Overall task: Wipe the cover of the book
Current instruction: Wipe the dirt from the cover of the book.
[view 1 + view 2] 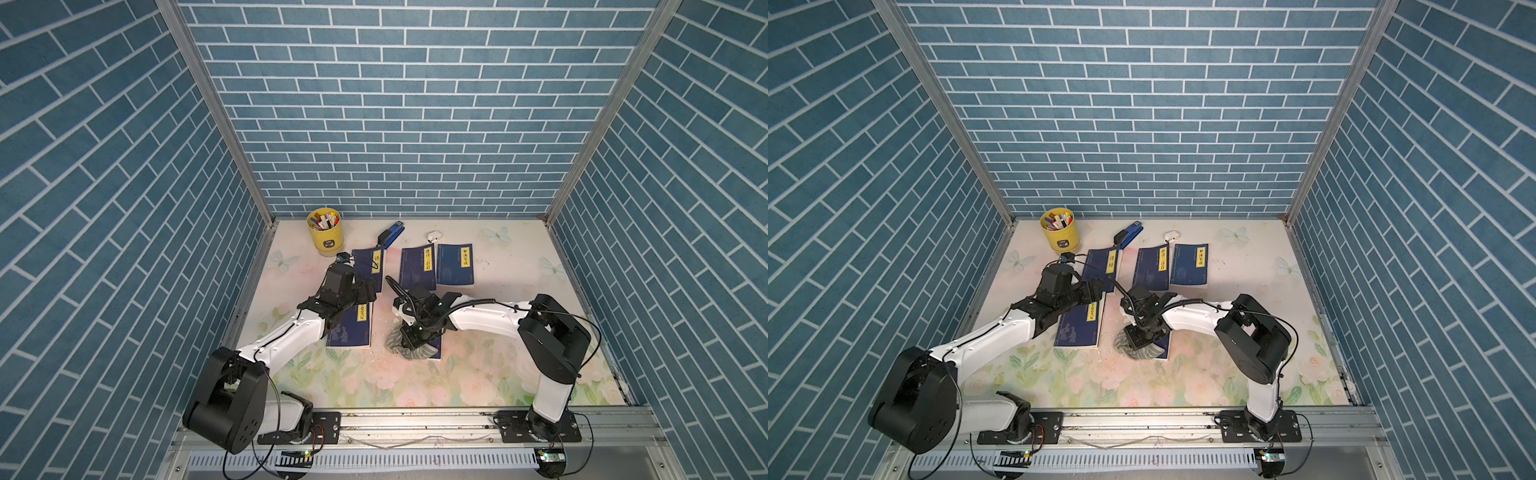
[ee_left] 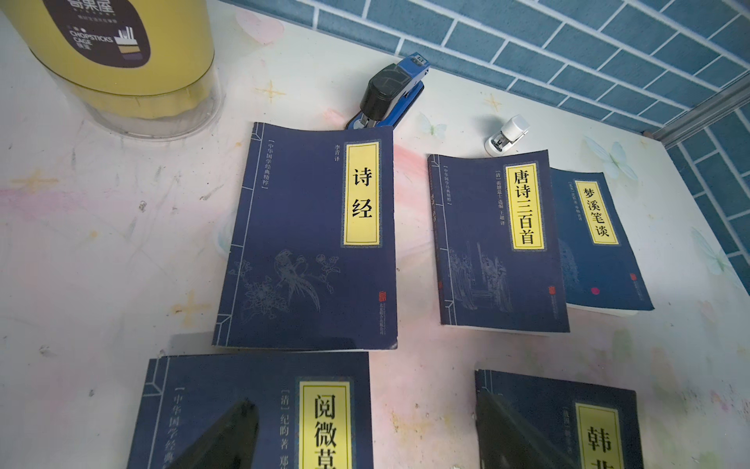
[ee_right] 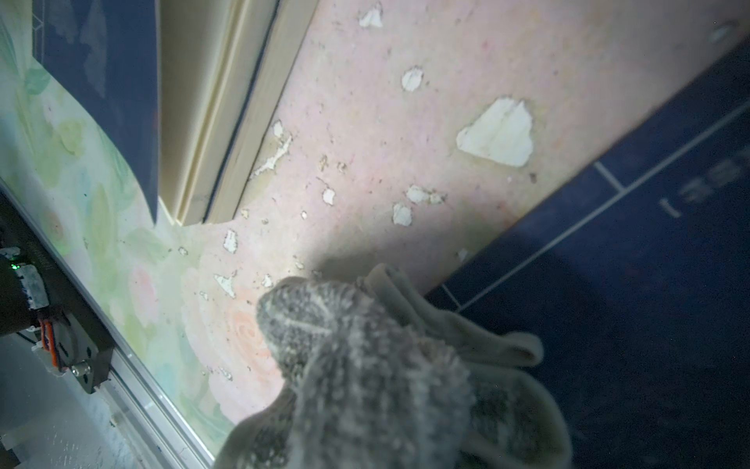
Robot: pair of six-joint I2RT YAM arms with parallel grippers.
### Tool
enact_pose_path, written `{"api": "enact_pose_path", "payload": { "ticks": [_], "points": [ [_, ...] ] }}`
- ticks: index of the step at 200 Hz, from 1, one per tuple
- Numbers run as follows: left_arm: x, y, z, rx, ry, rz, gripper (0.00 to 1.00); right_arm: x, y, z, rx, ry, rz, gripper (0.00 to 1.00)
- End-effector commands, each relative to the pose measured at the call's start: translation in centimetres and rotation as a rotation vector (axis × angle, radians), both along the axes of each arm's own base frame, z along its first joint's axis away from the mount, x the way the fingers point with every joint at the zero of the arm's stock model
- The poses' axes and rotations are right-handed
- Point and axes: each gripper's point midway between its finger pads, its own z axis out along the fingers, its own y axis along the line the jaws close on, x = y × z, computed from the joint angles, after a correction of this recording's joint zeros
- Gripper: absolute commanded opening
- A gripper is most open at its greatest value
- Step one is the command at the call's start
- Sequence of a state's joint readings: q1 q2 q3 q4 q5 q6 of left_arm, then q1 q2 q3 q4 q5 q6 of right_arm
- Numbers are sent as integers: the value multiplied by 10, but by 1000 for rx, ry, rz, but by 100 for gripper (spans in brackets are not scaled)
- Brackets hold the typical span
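Grey cloth (image 3: pixel 365 365) clamped in right gripper (image 1: pixel 412 338), resting at book (image 3: pixel 608 325) edge; wiping looks underway. Next: sweep across cover. Left gripper (image 2: pixel 365 406) jaws apart, idle.

Lab test booth — faux-brick panels (image 1: pixel 395 104), alu frame (image 1: pixel 222 120), desk props w/ pen pot (image 1: pixel 326 239), stapler (image 1: pixel 392 232)

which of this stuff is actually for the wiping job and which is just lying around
For the job:
- cloth
- book under the cloth
- right gripper, shut on the cloth

Lying about:
- other books
- pen cup
- blue stapler
- white stapler
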State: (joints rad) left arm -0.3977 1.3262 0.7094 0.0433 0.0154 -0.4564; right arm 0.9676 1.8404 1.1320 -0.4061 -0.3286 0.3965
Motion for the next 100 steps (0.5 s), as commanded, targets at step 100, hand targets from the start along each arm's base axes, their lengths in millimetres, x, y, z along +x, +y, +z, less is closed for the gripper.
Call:
{"api": "enact_pose_path", "payload": {
  "ticks": [100],
  "points": [
    [-5, 29, 5, -9, -26, 73, 89, -19, -10, -30, -90, 107, 11, 7]
  ]
}}
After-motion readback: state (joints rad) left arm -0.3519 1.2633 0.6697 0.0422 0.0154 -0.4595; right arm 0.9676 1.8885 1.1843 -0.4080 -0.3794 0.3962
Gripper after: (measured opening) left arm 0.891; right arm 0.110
